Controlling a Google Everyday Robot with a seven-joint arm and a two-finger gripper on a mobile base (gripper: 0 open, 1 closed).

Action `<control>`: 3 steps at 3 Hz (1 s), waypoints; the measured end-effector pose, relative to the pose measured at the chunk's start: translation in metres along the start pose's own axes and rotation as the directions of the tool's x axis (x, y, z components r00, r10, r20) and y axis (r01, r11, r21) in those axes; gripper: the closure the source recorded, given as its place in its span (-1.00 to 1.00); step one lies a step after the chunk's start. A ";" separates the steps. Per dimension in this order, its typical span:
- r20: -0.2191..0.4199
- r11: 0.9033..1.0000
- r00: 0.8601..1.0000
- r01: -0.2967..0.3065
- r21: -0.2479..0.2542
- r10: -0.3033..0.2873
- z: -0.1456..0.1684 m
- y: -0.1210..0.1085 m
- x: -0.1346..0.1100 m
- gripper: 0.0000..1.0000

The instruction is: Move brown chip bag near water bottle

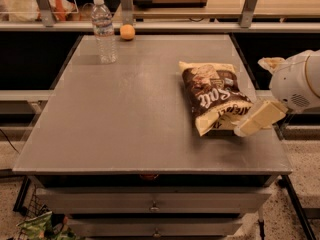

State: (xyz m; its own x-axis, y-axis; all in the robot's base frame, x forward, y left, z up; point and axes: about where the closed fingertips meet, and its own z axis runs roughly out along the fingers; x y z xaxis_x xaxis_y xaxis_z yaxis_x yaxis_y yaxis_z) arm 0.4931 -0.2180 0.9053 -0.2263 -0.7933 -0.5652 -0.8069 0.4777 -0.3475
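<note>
The brown chip bag (215, 96) lies flat on the right half of the grey table (130, 114), its cream ends pointing far and near. The water bottle (104, 30) stands upright at the far left of the table. My gripper (257, 95) is at the table's right edge, beside the bag. It is open, with one cream finger (256, 118) lying against the bag's near right corner and the other finger (270, 63) further back, clear of the bag. It holds nothing.
A small orange fruit (127, 32) sits at the table's far edge, just right of the bottle. A shelf rail with metal posts (250, 6) runs behind the table. Drawers (155, 204) sit below the front edge.
</note>
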 end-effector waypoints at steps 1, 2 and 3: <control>0.060 1.000 0.998 0.020 0.018 -0.021 0.018 -0.006 -0.008 -1.00; 0.078 0.999 0.996 0.036 0.006 -0.037 0.034 -0.006 -0.012 -1.00; 0.079 0.998 0.995 0.056 -0.017 -0.054 0.045 -0.001 -0.014 -1.00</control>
State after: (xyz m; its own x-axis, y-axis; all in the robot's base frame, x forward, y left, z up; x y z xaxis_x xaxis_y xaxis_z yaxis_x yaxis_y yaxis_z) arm 0.5216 -0.1904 0.8803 -0.1383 -0.7856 -0.6030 -0.8274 0.4263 -0.3656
